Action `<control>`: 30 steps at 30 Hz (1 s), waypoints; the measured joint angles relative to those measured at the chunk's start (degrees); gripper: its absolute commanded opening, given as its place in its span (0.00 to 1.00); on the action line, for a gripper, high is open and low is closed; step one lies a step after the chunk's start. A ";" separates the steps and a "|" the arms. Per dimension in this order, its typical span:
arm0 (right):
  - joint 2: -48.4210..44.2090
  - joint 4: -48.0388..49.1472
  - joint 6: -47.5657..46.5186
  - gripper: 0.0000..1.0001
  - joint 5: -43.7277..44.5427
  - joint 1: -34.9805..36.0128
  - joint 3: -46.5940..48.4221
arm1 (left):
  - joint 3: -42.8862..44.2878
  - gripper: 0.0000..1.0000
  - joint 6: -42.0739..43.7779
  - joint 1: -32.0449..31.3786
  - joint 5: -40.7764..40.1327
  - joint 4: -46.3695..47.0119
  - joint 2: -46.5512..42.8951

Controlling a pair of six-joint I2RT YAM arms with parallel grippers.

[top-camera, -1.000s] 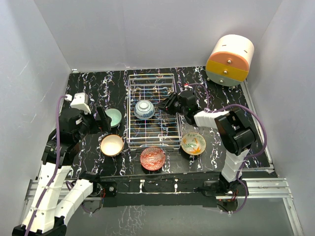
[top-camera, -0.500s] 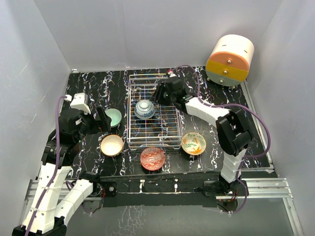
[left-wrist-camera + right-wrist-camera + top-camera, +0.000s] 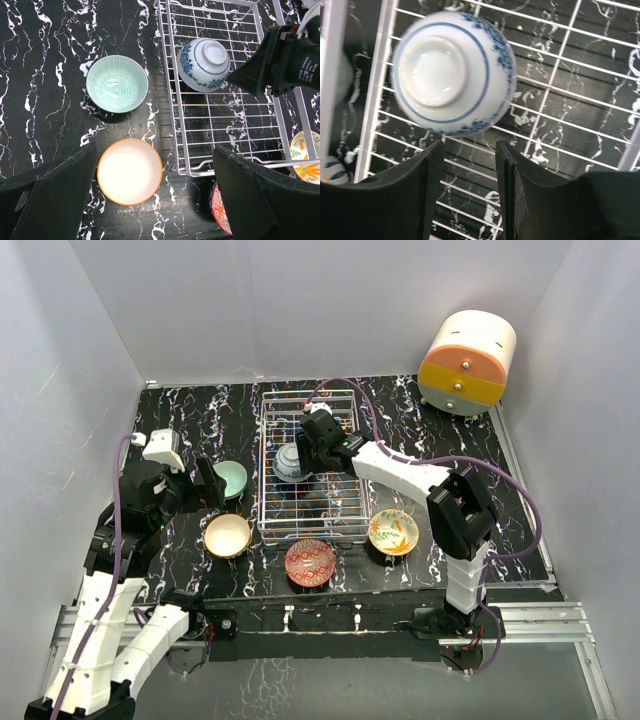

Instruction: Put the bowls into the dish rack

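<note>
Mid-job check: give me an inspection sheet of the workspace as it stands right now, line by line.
Surface: black white-veined table; nothing spilled seen.
Job's things: dish rack holds one blue-white bowl, upside down. Mint bowl, cream bowl, red bowl and leafy bowl sit upright on the table beside the rack.
Clutter: cream-and-orange drawer unit at the far right corner.
Grippers: left gripper open, empty, above the cream bowl's side. Right gripper open, empty, over the rack beside the blue-white bowl.
Cables: left purple cable and right purple cable; no snag seen.
Surroundings: plain pale walls; nothing else seen.
</note>
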 measured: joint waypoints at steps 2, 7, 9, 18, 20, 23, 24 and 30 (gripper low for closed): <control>0.63 -1.33 -0.81 0.48 0.92 -0.20 0.00 | 0.00 0.97 0.04 0.00 -0.04 0.00 0.02; 2.27 -2.10 -2.58 0.49 1.62 -0.50 0.00 | -0.33 0.97 0.04 0.00 -0.20 0.09 0.33; 2.89 -2.03 -3.08 0.49 1.36 -0.50 0.00 | -0.59 0.97 0.04 0.00 -0.24 0.04 0.52; 5.46 1.75 -4.37 0.49 -2.08 -0.50 0.00 | -0.70 0.97 0.68 0.00 -1.49 0.02 0.83; 6.19 2.58 -4.31 0.49 -2.32 -0.50 0.20 | -0.74 0.97 0.74 0.00 -1.49 0.02 0.90; 8.04 3.87 -4.07 0.49 -2.32 -0.48 1.60 | -0.74 0.97 0.87 0.00 -1.46 0.04 1.07; 8.87 4.24 -3.98 0.49 -2.25 -0.50 2.49 | -0.74 0.97 0.92 -0.02 -1.46 0.04 1.14; 13.20 6.93 -3.17 0.48 -0.87 -0.68 8.59 | -0.74 0.97 1.09 0.00 -1.49 0.02 1.20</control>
